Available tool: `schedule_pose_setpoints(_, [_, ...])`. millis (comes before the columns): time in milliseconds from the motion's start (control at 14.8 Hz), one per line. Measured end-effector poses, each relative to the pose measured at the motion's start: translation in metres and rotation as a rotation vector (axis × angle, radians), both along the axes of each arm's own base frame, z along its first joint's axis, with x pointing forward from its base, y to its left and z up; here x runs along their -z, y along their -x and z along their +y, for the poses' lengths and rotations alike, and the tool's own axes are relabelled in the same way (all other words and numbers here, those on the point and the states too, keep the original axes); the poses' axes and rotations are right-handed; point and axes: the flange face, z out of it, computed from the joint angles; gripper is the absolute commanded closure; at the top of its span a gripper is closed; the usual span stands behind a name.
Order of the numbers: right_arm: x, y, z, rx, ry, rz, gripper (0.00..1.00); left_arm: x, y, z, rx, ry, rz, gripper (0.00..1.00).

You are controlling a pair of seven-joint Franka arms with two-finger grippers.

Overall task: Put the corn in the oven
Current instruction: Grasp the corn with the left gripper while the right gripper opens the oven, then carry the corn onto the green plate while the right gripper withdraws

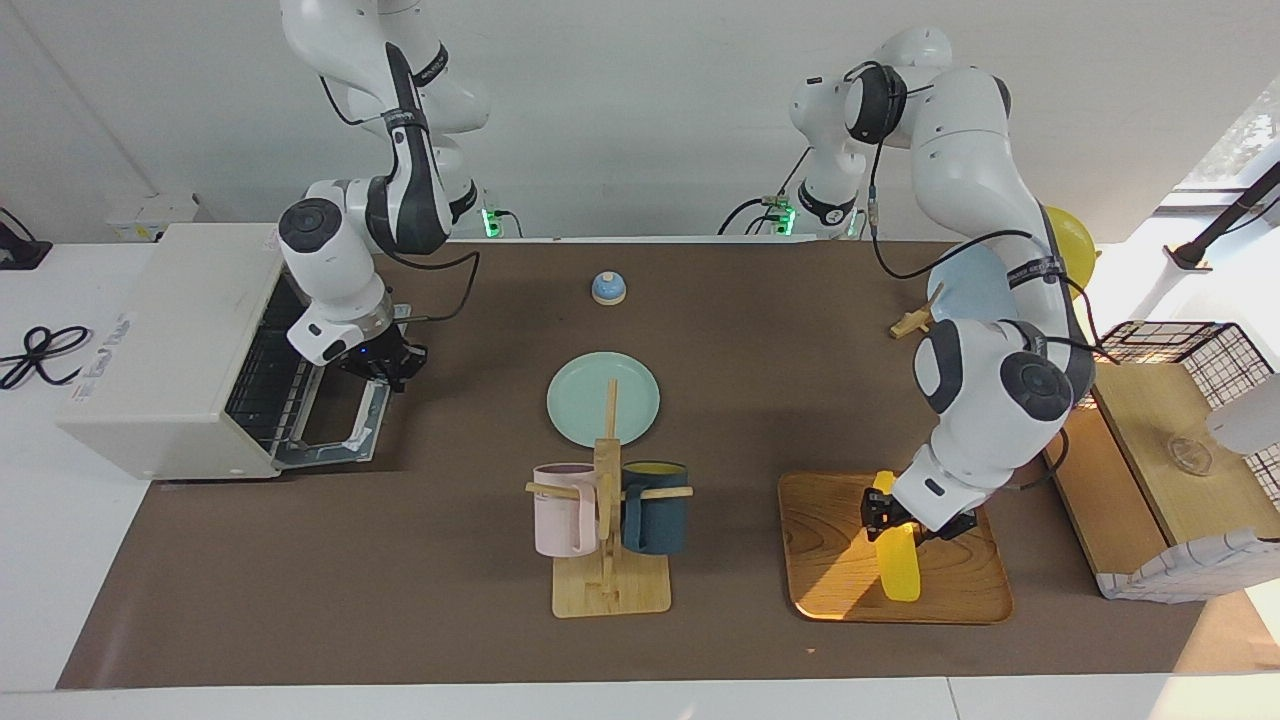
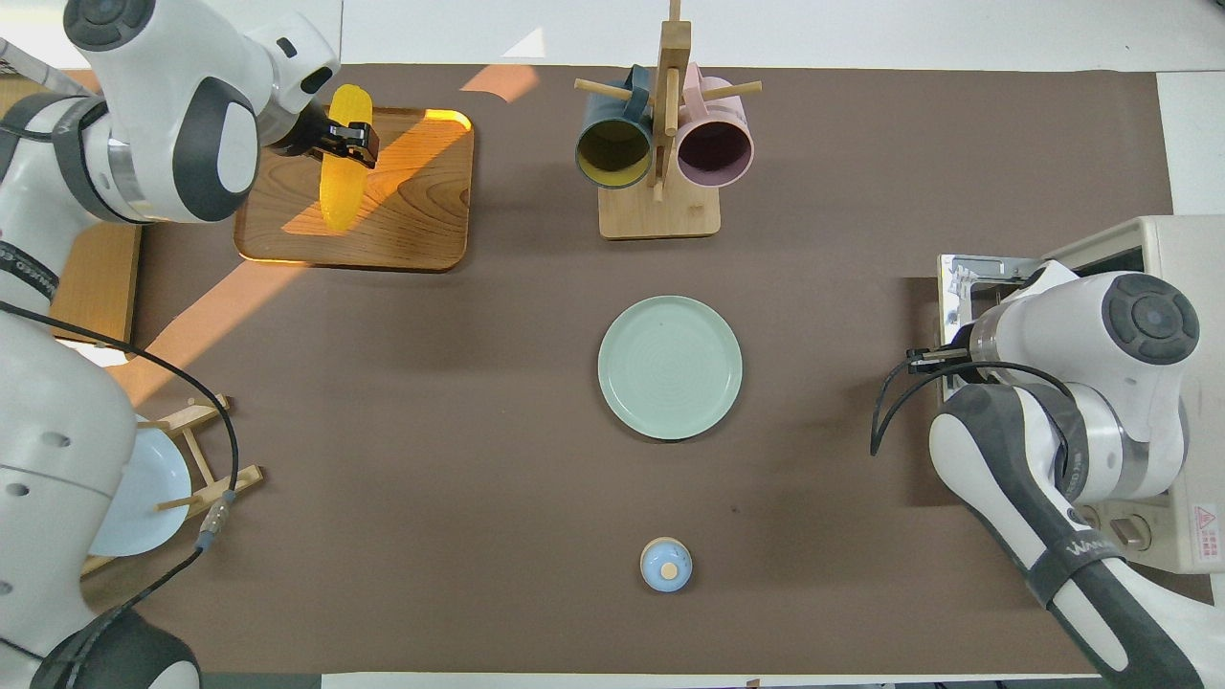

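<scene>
Now | 1 corn (image 1: 896, 560) | 1 oven (image 1: 170, 350) | 2 mugs (image 1: 610, 510) | 1 tray (image 1: 830, 560)

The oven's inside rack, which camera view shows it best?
The facing view. There the oven has its door dropped flat and the wire rack shows in the open cavity. In the overhead view the right arm covers most of the oven; only part of the door frame shows, and no rack.
</scene>
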Motion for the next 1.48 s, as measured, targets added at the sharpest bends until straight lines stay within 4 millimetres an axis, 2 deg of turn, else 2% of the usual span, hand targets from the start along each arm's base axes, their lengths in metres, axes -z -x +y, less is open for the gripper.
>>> schedule_pose_setpoints(202, [0.013, -0.001, -0.002, 0.030, -0.019, 0.004, 1.00, -0.051, 0.049, -0.018, -0.040, 0.040, 0.044, 1.00])
schedule_pose_setpoints(337, [0.019, -0.002, -0.001, 0.050, -0.019, 0.009, 1.00, -0.070, 0.089, -0.041, -0.047, 0.046, 0.081, 1.00])
schedule_pose_setpoints(404, [0.020, -0.002, 0.004, 0.067, -0.024, 0.009, 1.00, -0.072, 0.111, -0.057, -0.036, 0.041, 0.101, 1.00])
schedule_pose_setpoints(539, [0.017, -0.003, 0.024, 0.100, -0.047, 0.005, 0.97, -0.061, 0.150, -0.094, -0.019, 0.029, 0.126, 1.00])
schedule_pose_setpoints(741, [0.001, -0.012, 0.053, 0.096, -0.054, 0.002, 0.95, -0.028, 0.199, -0.151, -0.016, 0.034, 0.104, 1.00])
schedule_pose_setpoints(943, [-0.029, -0.034, 0.056, 0.093, -0.056, 0.019, 0.95, -0.002, 0.244, -0.211, -0.043, 0.059, 0.078, 1.00])
schedule_pose_setpoints(1078, [-0.041, -0.046, 0.055, 0.095, -0.056, 0.021, 0.92, 0.010, 0.270, -0.254, -0.069, 0.093, 0.052, 1.00])
schedule_pose_setpoints(1213, [-0.047, -0.055, 0.056, 0.091, -0.051, 0.021, 0.83, 0.029, 0.287, -0.290, -0.091, 0.121, 0.042, 1.00])
schedule_pose_setpoints(1280, [-0.049, -0.058, 0.056, 0.088, -0.048, 0.017, 0.83, 0.042, 0.291, -0.306, -0.098, 0.124, 0.047, 1.00])
schedule_pose_setpoints(1482, [-0.046, -0.062, 0.056, 0.084, -0.045, 0.020, 0.83, 0.076, 0.281, -0.340, -0.105, 0.136, 0.049, 1.00])
